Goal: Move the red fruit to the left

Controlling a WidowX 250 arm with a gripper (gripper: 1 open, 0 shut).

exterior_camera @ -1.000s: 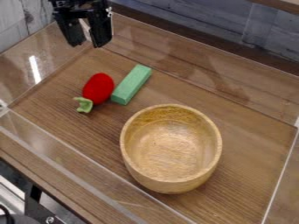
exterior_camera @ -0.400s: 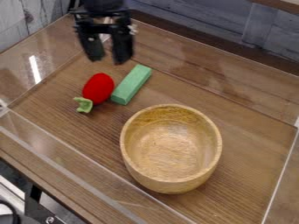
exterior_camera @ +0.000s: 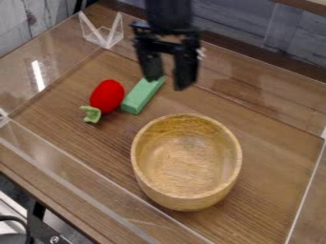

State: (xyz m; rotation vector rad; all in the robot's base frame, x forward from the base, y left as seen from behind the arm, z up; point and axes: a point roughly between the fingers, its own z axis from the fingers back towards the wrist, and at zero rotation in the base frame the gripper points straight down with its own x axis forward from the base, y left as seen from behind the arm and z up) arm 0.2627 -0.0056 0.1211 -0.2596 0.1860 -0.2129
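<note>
The red fruit, a small toy strawberry with a green stem end, lies on the wooden table left of centre. My gripper hangs above and to the right of it, pointing down, with its two black fingers spread apart and nothing between them. The gripper is over the upper end of the green block, not touching the fruit.
A flat green rectangular block lies just right of the fruit, touching or almost touching it. A large wooden bowl stands in front. Clear plastic walls border the table.
The gripper has swung from the far left corner rightward and slightly down to above the green block, turning a little; its jaws stayed open. Fruit, block and bowl have not moved.
</note>
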